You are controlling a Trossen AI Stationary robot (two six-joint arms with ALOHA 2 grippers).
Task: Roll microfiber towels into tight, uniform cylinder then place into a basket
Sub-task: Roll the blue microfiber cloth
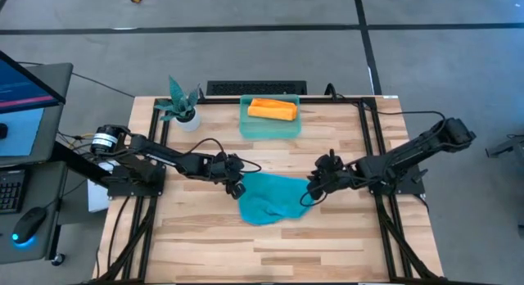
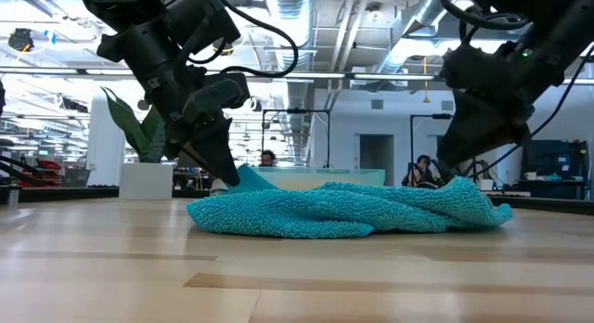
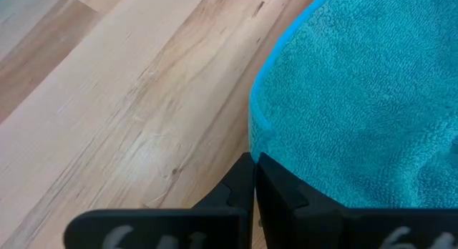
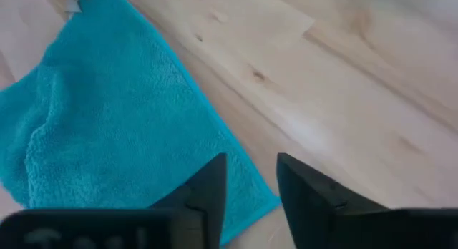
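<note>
A: Left gripper [image 1: 236, 187] first, from above: it sits at the left edge of the teal towel [image 1: 270, 198], which lies rumpled mid-table. Right gripper [image 1: 314, 189] is at the towel's right edge. Orange towel [image 1: 272, 110] is already rolled and lying in the basket [image 1: 246, 126] at the back.

B: And from table height?

A: Left gripper [image 2: 223, 165] is tip-down, touching the teal towel [image 2: 343, 212] at one end; right gripper [image 2: 461, 165] hovers at the other end. A potted plant [image 2: 144, 137] stands behind, and people show far off in the room.

B: Left wrist camera?

A: Fingers [image 3: 275, 192] pressed together with no gap, right at the teal towel's [image 3: 358, 99] hem on the wooden table [image 3: 129, 99]. The towel's corner is pinched between them.

B: Right wrist?

A: Fingers [image 4: 207, 188] parted with a gap, just over the corner of the teal towel [image 4: 107, 142], gripping nothing.

B: So which step?

A: I'd judge flattening or setting up the second roll. Next calls for spreading the cloth square and catching one hem evenly, or the cylinder comes out loose.

B: Obstructions?

A: Nothing on the path; the basket's remaining room beside the orange roll looks tight.
</note>
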